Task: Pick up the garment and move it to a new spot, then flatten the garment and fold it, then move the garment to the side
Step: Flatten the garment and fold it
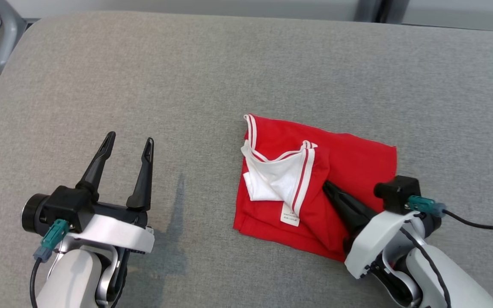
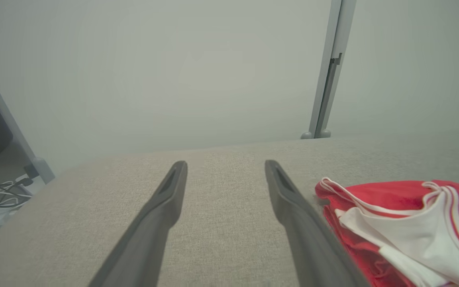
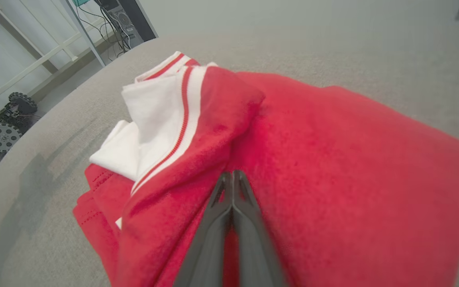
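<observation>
Garment [image 1: 349,167], folded, lies right of centre on the grey table [image 1: 229,64], long axis roughly crosswise — right gripper [image 1: 330,188] nearer, fingers pressed together, tips on its top layer — left gripper [image 1: 129,143] spread, well apart leftward.

1. I see long, tapered black fingers [image 1: 144,179] on my left gripper [image 1: 129,137] and right gripper [image 3: 232,174].
2. White wrist shells [image 1: 114,233], black blocky housings [image 1: 396,192].
3. Teal plugs [image 1: 54,235] feed black cables [image 1: 477,224].
</observation>
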